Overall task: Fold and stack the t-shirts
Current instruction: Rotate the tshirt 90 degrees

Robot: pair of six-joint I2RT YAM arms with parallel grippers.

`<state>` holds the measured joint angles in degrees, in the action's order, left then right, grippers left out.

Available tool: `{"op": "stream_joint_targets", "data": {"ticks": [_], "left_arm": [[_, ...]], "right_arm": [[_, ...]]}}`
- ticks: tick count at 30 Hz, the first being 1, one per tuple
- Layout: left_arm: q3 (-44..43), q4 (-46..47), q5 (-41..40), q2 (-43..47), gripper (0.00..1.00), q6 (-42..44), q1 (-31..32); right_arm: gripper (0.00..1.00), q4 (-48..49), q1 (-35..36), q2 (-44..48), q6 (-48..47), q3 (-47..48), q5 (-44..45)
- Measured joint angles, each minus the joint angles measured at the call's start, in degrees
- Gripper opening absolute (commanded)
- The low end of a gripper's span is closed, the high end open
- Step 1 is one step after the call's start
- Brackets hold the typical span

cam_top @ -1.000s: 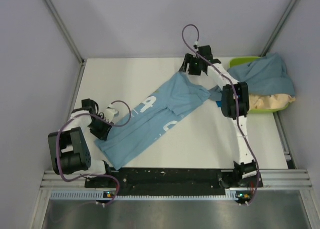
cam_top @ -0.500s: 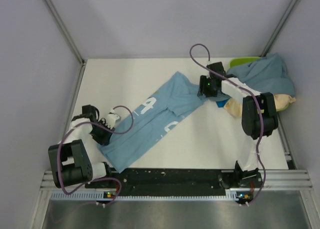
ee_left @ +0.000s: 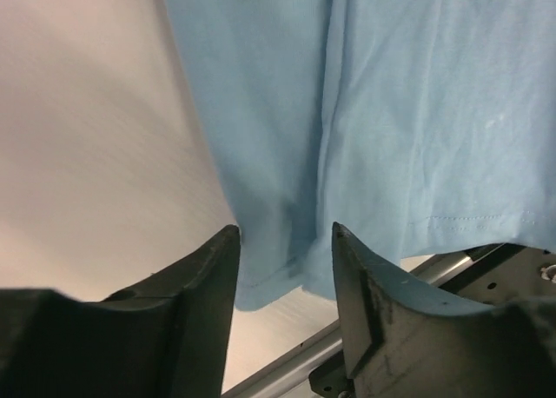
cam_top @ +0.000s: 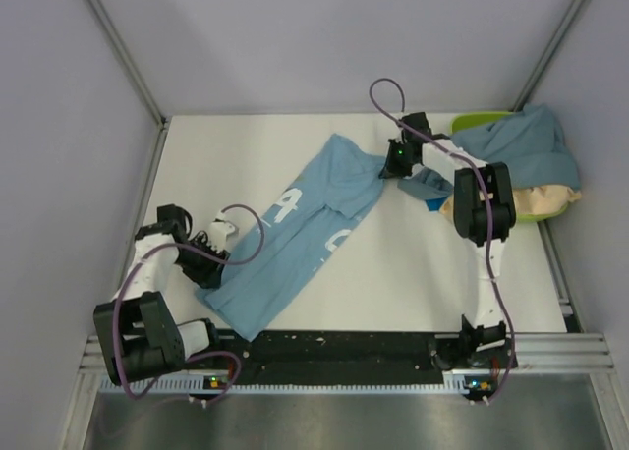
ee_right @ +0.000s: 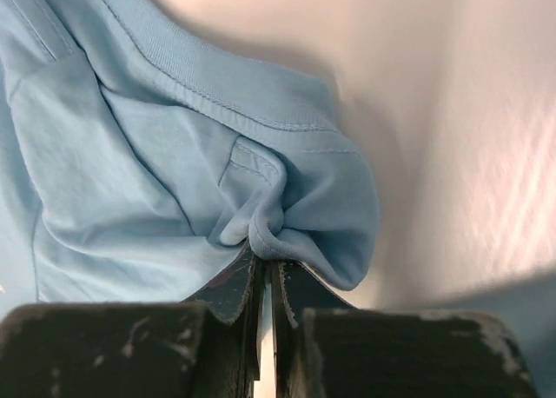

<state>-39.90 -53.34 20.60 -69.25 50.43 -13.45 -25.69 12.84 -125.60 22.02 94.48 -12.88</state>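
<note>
my right claw (ee_right: 265,263) has shifted left dragging the sky-blue shirt (cam_top: 305,229), pinched tight on its collar fold, elbow raised, left claw (ee_left: 282,235) spread, straddling the hem

Free table (cam_top: 403,263) front-ctr; tray (cam_top: 479,122), slate-blue shirt (cam_top: 521,147) far rt.

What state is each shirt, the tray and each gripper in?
sky-blue t-shirt: laid diagonally, not stacked
slate-blue t-shirt: crumpled over the tray
beige t-shirt: crumpled, partly under it
tray: mostly covered
left gripper: open, hem between jaws
right gripper: shut on sky-blue t-shirt
</note>
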Motion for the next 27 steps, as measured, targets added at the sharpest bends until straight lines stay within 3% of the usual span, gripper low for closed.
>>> {"op": "stream_joint_targets", "data": {"ticks": [6,10,12,14,19,24,27], "left_arm": [[-5.81,-1.33,6.78,-2.19,0.55,-1.07,1.64],[-7.61,0.48,9.73,-4.20,0.47,-2.91,8.59],[-7.61,1.95,9.75,-5.20,0.37,-4.24,13.64],[-7.78,3.78,9.81,-6.93,0.26,-6.03,18.62],[-10.95,8.37,9.25,-13.20,0.04,-10.40,25.88],[-16.28,13.31,6.12,-19.67,0.00,-12.68,26.36],[-17.79,15.41,5.09,-23.15,0.00,-13.29,26.64]], "right_arm": [[0.00,-0.50,-0.28,-16.17,2.73,24.46,-8.07],[0.00,1.05,-1.14,-30.47,6.05,46.77,-15.43],[0.20,4.17,-1.88,-34.18,8.94,50.88,-17.49],[0.37,8.24,-3.04,-34.88,13.07,49.03,-19.41],[0.60,14.80,-5.01,-32.39,15.65,43.36,-25.16],[0.64,12.92,-5.20,-20.44,10.19,28.81,-26.23],[0.50,12.46,-4.70,-9.07,7.34,17.84,-22.62]]}}
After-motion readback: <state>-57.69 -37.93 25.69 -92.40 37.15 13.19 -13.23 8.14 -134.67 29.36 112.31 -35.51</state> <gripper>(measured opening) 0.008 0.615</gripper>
